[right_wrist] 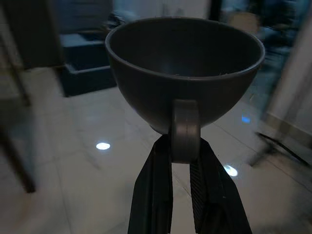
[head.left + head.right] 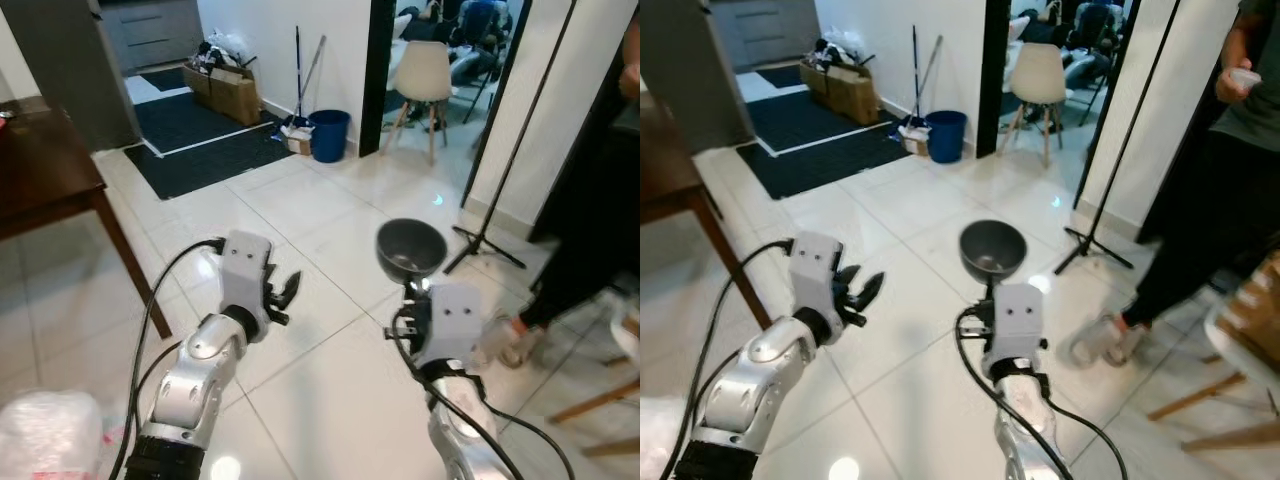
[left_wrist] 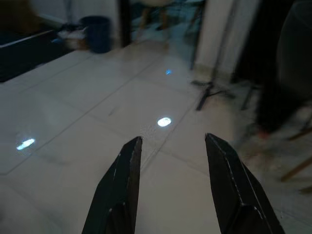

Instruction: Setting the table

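The right gripper [image 1: 185,161] is pinching the handle [image 1: 185,130] of a dark grey cup [image 1: 183,68] between its two black fingers [image 1: 155,192], closing on it from both sides. The cup is sitting upright above the fingers, its mouth facing up. Behind it, pale tiles [image 1: 87,165] are catching spots of light, and a dark mat [image 1: 85,78] is lying farther back.
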Robot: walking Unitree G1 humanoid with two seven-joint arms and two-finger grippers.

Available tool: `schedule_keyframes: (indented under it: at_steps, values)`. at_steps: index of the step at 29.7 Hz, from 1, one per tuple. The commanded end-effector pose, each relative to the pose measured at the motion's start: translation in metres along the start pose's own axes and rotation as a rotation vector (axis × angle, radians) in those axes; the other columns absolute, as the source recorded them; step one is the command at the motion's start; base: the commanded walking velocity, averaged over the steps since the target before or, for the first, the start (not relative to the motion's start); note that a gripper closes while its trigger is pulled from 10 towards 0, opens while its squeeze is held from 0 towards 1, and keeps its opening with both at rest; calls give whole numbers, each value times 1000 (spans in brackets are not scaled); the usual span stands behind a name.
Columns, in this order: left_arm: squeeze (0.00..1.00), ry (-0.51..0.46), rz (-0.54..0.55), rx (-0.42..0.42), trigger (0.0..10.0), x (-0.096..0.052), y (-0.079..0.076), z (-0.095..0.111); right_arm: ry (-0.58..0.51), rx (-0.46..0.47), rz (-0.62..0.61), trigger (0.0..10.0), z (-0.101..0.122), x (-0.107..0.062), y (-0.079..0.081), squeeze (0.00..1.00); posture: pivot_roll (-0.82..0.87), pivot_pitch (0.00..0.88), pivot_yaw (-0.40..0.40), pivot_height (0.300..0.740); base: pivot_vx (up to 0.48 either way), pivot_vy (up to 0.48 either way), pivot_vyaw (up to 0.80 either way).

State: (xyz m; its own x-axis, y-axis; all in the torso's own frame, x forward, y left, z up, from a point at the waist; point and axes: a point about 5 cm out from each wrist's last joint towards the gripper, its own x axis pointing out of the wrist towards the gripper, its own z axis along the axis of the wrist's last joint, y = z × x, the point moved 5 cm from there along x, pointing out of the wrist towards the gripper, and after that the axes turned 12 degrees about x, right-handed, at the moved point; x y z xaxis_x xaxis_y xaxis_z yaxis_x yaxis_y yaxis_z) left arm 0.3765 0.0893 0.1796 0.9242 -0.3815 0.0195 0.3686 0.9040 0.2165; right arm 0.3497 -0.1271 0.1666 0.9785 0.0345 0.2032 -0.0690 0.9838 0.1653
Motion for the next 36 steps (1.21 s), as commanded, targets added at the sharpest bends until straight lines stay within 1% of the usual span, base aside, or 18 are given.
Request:
schedule_keyframes:
  at_steps: [1,2,4,10,11,14,15,18,22,26,31,32,36]
  values:
    - [0,28,43,12,10000,-7,12,-8,18,19,64,10000,-7,0,17,0,105,60,54,740,472,0,0]
    - [0,36,53,18,10000,-10,14,-10,26,20,90,10000,-8,2,23,0,119,67,45,740,472,0,0]
    - [0,45,58,24,10000,-14,16,-14,33,24,105,10000,-10,4,26,0,125,69,42,740,472,0,0]
    - [0,69,54,33,10000,-22,15,-24,43,15,129,10000,-14,7,30,0,128,66,39,740,472,0,0]
    - [0,74,51,34,10000,-22,15,-26,45,10,130,10000,-14,8,29,0,122,71,32,740,472,0,0]
    - [0,90,23,40,10000,-26,6,-33,71,-11,113,10000,-23,3,20,0,132,79,20,740,472,0,0]
    - [0,90,23,40,10000,-26,6,-33,71,-11,113,10000,-23,3,20,0,132,79,20,740,472,0,0]
    - [0,94,18,33,10000,-29,1,-35,95,-28,110,10000,-32,-1,15,0,125,84,23,740,472,0,0]
    - [0,94,0,33,10000,-29,-6,-36,91,-30,104,10000,-32,-2,13,0,110,88,25,740,472,0,0]
    - [0,79,-26,18,10000,-26,-16,-33,82,-26,90,10000,-30,-3,12,0,79,95,30,740,472,0,0]
    - [0,79,-38,17,10000,-25,-21,-34,73,-26,83,10000,-27,-4,10,0,60,104,44,740,472,0,0]
    - [0,78,-55,15,10000,-24,-25,-34,64,-26,72,10000,-26,-4,8,0,42,103,52,740,472,0,0]
    - [0,78,-73,13,10000,-22,-31,-36,56,-30,67,10000,-25,-6,7,0,26,98,62,740,472,0,0]
